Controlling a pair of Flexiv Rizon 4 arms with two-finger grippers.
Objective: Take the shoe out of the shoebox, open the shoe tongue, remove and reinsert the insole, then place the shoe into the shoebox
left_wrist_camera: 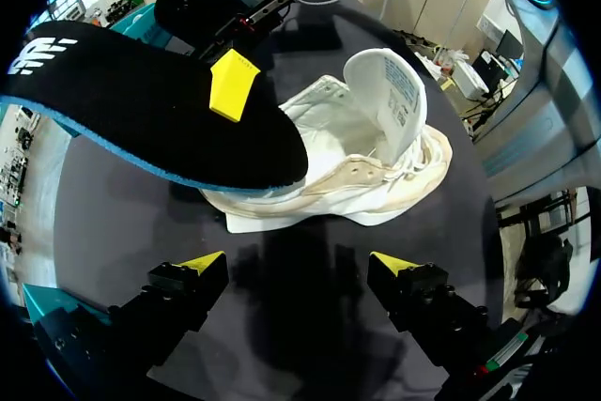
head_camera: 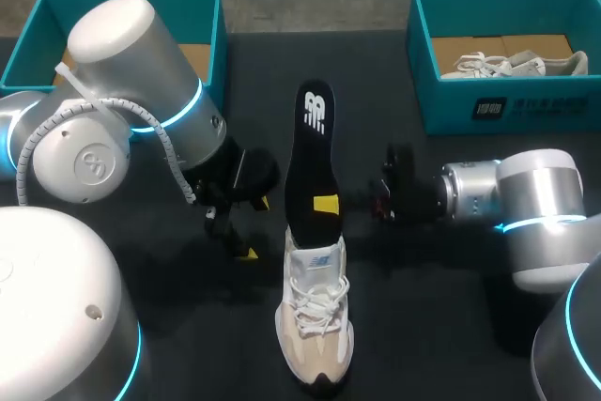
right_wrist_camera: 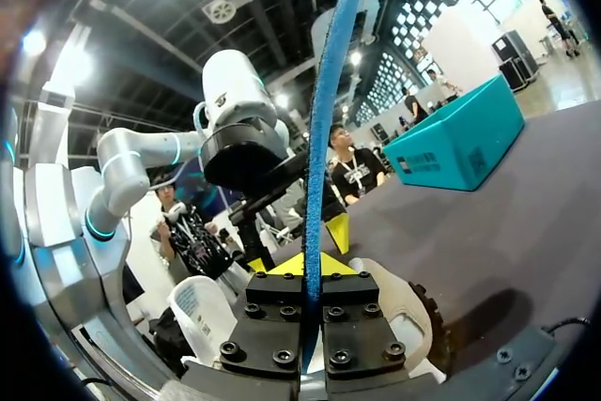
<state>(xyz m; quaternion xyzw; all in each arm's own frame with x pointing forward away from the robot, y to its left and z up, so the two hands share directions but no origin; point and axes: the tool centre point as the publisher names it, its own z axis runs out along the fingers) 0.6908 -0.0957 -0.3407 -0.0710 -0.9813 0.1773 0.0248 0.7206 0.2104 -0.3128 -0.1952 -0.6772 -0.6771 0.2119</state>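
Black insole (tip seemingly hidden inside shoe) pinched by right jaws; left jaws open

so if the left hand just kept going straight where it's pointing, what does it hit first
Probably the white shoe, on its side wall just below the end of the black insole. Depth is unclear, so the insole could come first.

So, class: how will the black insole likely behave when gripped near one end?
Probably fairly stiff: the insole stands almost straight beyond the right gripper, only slightly curved. Likely light, since it looks thin edge-on.
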